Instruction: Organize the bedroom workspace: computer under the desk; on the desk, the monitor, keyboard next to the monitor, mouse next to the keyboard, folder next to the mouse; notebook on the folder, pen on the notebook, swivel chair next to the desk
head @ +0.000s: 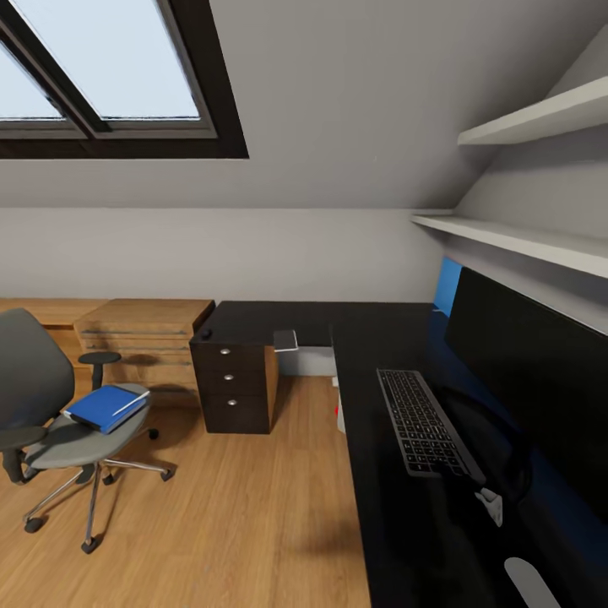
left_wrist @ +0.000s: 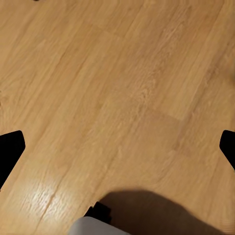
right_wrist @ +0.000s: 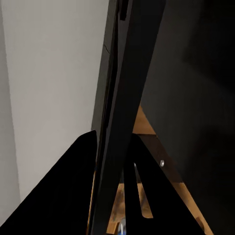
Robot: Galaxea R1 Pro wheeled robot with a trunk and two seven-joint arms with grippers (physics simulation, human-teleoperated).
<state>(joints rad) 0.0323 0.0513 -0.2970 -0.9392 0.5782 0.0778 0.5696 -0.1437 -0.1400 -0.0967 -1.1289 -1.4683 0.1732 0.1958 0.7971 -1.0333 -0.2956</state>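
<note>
Looking down from the head view, the black desk (head: 397, 507) runs along the right with the monitor (head: 540, 397) at about 3 o'clock and the keyboard (head: 425, 422) lying just beside its foot. Over at 9 o'clock the chair (head: 59, 405) sits well apart from the desk, blue folder (head: 105, 407) on its seat. Left wrist view: wood floor (left_wrist: 122, 98), left gripper (left_wrist: 117, 147) fingers spread wide, holding nothing. Right wrist view: the right gripper (right_wrist: 115, 161) fingers straddle a long dark slab.
</note>
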